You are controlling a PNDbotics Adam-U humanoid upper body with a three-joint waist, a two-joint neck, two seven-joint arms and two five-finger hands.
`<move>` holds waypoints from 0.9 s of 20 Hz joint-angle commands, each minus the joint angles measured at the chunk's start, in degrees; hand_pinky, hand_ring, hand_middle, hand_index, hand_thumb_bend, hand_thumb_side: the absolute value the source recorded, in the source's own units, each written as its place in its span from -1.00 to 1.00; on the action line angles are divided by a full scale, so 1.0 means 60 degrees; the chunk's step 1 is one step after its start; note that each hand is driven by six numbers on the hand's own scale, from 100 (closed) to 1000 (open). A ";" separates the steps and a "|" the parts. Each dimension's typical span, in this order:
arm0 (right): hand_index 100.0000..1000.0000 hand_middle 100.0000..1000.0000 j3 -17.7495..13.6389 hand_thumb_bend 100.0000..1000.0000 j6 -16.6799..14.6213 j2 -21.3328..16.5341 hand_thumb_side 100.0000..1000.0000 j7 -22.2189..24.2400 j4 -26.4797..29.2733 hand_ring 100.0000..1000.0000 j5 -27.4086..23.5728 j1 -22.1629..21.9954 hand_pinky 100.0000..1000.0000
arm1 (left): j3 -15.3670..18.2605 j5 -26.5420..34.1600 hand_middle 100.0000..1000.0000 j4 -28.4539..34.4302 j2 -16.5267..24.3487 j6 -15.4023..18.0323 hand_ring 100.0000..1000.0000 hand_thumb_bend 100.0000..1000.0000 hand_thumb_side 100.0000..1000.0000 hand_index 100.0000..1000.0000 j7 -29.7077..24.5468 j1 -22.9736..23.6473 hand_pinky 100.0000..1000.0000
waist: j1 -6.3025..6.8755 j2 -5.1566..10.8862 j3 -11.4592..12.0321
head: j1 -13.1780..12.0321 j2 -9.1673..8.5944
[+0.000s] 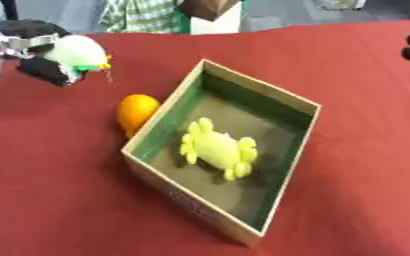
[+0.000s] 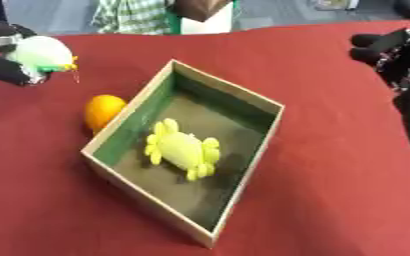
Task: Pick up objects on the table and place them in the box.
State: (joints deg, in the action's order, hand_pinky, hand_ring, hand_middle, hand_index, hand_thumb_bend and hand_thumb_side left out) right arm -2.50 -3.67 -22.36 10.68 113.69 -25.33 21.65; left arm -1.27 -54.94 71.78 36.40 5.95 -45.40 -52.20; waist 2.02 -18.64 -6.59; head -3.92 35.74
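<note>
My left hand (image 1: 42, 67) is raised at the upper left, fingers curled round a pale green and white soft toy (image 1: 77, 52) with a green and orange bit at its front. An orange ball (image 1: 136, 113) rests on the red table against the left outer wall of the box. The cardboard box (image 1: 160, 125) with green inner walls sits in the middle and holds a yellow-green plush toy (image 1: 217, 148). My right hand (image 2: 385, 47) hovers at the upper right edge, away from the box; its fingers are open and hold nothing.
A red cloth (image 1: 60, 200) covers the table all around the box. At the far edge stand a brown and white object (image 1: 215, 12) and a person in a green checked garment (image 1: 143, 15), touching nothing.
</note>
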 commanded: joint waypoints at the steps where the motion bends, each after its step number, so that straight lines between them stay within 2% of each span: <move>1: 0.81 0.04 -0.0097 -1.00 0.0013 -0.0070 0.25 0.0015 0.0149 0.58 -0.0003 0.0060 0.68 | 0.0092 0.0154 0.66 0.0094 0.0309 0.0024 0.58 -1.00 0.20 0.99 -0.0128 -0.0141 0.31 | -0.0017 0.0223 0.0006 | 0.0017 -0.0014; 8: 0.82 0.04 -0.0122 -1.00 0.0108 -0.0042 0.24 -0.0076 0.0149 0.58 0.0069 0.0033 0.68 | 0.0108 0.0372 0.53 0.0114 0.0268 -0.0074 0.49 -1.00 0.13 0.72 0.0027 -0.0093 0.24 | -0.0035 0.0216 -0.0003 | 0.0016 -0.0019; 12: 0.81 0.04 -0.0146 -1.00 0.0096 -0.0041 0.24 -0.0113 0.0149 0.58 0.0077 0.0035 0.68 | 0.0013 0.0568 0.50 0.0624 0.0241 -0.0099 0.46 -1.00 -0.04 0.70 0.0331 -0.0037 0.20 | -0.0051 0.0208 -0.0008 | 0.0039 -0.0031; 18: 0.81 0.04 -0.0179 -1.00 0.0026 -0.0075 0.25 -0.0170 0.0149 0.58 0.0029 0.0083 0.68 | -0.0579 0.1064 0.48 0.1871 0.0035 0.0405 0.44 -1.00 -0.22 0.69 0.0817 -0.0091 0.17 | -0.0086 0.0222 -0.0011 | 0.0076 -0.0014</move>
State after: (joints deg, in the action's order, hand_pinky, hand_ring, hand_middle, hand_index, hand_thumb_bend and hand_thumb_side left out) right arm -2.92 -3.41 -21.87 9.91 113.69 -25.15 21.62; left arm -4.32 -49.33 80.62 35.76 7.72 -41.20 -51.54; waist 1.63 -18.64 -6.64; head -3.61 35.74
